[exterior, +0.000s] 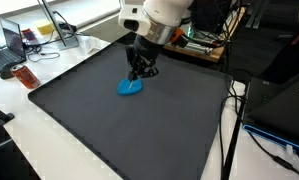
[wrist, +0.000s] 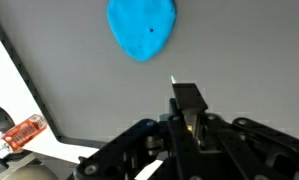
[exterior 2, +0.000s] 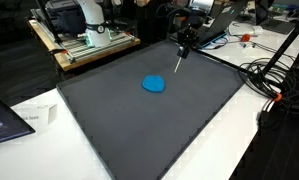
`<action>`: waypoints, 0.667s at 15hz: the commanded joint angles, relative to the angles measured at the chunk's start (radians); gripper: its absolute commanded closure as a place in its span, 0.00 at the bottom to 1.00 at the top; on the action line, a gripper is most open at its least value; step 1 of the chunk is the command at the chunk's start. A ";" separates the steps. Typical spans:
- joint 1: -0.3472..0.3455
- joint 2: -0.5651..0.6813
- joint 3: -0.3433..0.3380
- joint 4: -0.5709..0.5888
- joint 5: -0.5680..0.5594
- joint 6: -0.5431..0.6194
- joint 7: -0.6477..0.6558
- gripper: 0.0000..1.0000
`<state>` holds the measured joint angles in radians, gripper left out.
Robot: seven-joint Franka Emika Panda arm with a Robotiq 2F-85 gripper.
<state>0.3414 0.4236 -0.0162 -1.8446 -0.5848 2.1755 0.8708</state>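
Hand point(wrist: 188, 108) is pinched narrow on a thin pale stick point(exterior 2: 179, 62), tip pointing down. I see the blue blob point(wrist: 141, 28) lying flat on the desk's dark mat point(exterior: 139, 130), near the hand but not touching it.

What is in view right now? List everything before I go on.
blue blob: one, blue, flat on the mat, near the fingers
thin stick: one, pale, seemingly clamped in the fingers, pointing down
mat: one, dark grey, covering the table
table: one, white, under the mat
orange item: one, orange-red, on the table beside the mat
laptop: two, dark, beside the mat
cables: several, black, beside the mat
fingers: two, black, shut, above the mat
arm: one, white, over the mat's far side
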 commanded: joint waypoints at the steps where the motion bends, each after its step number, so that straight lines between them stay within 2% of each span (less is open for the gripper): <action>1: 0.039 0.110 0.003 0.128 -0.047 -0.102 0.022 0.97; 10: 0.106 0.305 -0.017 0.325 -0.140 -0.267 0.016 0.97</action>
<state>0.4197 0.6598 -0.0186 -1.6029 -0.6706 1.9680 0.8744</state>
